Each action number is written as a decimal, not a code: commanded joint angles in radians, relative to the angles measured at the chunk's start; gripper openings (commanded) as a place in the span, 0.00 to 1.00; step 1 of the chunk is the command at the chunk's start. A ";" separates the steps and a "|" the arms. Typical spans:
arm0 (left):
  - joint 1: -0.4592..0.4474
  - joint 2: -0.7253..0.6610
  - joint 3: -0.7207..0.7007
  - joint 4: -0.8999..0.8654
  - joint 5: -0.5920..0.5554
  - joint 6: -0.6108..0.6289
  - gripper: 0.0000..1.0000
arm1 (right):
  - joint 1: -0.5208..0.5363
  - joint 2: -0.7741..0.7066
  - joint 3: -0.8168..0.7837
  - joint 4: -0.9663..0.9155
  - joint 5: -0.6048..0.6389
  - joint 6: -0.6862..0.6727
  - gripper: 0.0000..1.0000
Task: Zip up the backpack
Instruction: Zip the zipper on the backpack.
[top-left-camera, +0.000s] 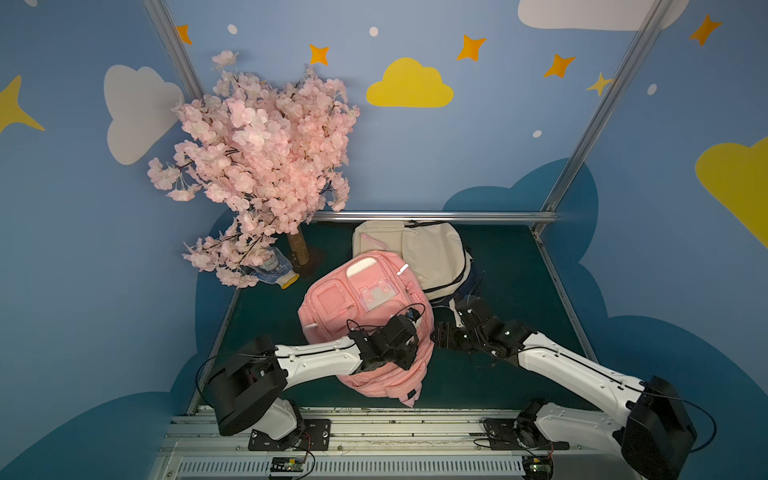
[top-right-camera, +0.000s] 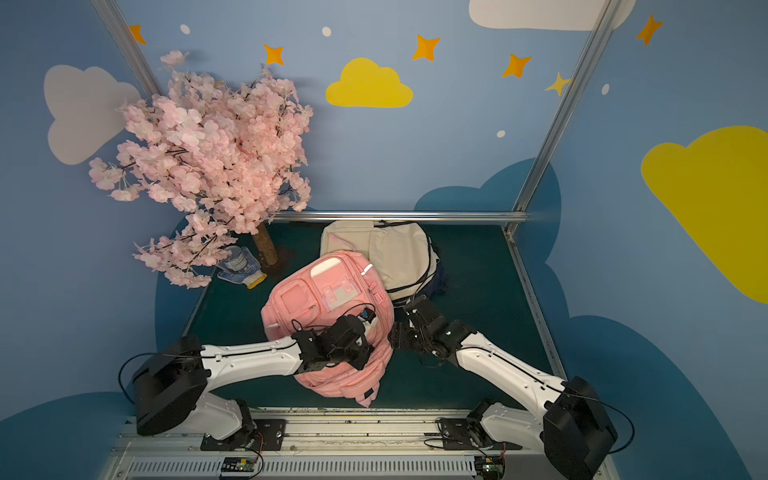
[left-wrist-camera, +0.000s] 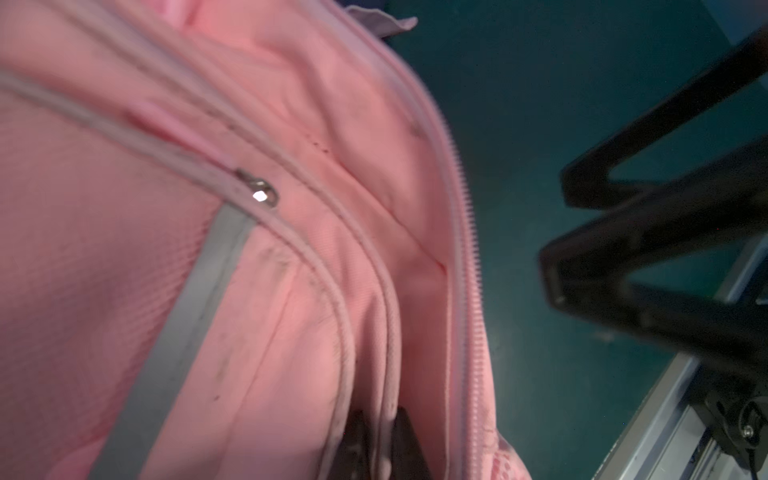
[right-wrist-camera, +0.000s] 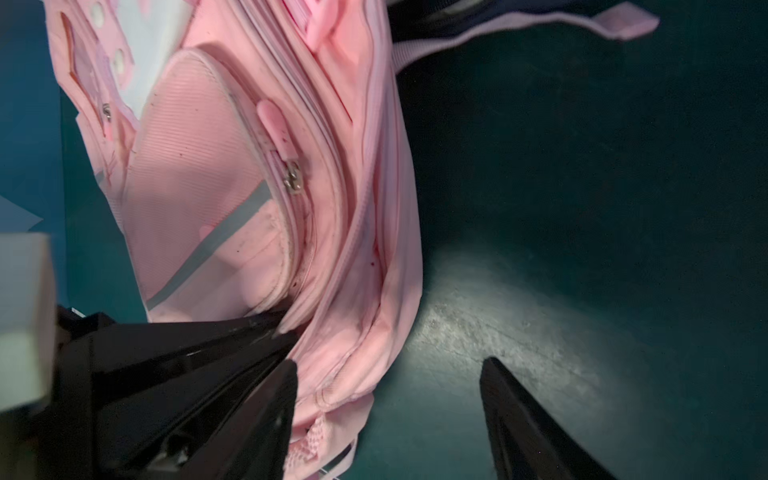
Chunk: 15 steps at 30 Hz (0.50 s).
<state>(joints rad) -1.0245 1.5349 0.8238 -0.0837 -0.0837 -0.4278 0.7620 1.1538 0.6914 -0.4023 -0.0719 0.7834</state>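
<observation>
The pink backpack (top-left-camera: 365, 299) (top-right-camera: 328, 299) lies face up in the middle of the dark green mat, in both top views. My left gripper (top-left-camera: 405, 357) (left-wrist-camera: 380, 444) reaches over it from the left. Its fingers (left-wrist-camera: 353, 440) are shut on a piped seam of the bag. A metal zipper slider (left-wrist-camera: 262, 193) (right-wrist-camera: 293, 176) with a pink pull tab (right-wrist-camera: 272, 124) sits on a front pocket. A long line of zipper teeth (left-wrist-camera: 469, 257) runs along the bag's side. My right gripper (top-left-camera: 436, 336) (right-wrist-camera: 388, 382) stands open at the bag's right edge, with only a loose corner of the bag beside one finger.
A cream backpack (top-left-camera: 432, 253) lies behind the pink one, partly under it. A pink blossom tree (top-left-camera: 257, 158) stands at the back left, with a blue patterned glove (top-left-camera: 274, 270) at its foot. Metal rails run along the back (top-left-camera: 436, 216) and front (top-left-camera: 374, 419).
</observation>
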 joint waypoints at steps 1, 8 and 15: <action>-0.026 0.023 0.067 -0.038 0.037 -0.019 0.28 | 0.010 -0.028 -0.015 0.099 -0.017 0.111 0.73; 0.022 -0.215 -0.003 -0.228 -0.140 -0.144 0.59 | 0.044 -0.007 -0.015 0.126 -0.037 0.135 0.74; 0.359 -0.567 -0.142 -0.485 -0.228 -0.304 0.79 | 0.099 0.058 0.000 0.132 -0.020 0.150 0.78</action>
<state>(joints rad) -0.7708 1.0267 0.7177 -0.3756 -0.2413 -0.6453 0.8448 1.1893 0.6750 -0.2802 -0.0986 0.9169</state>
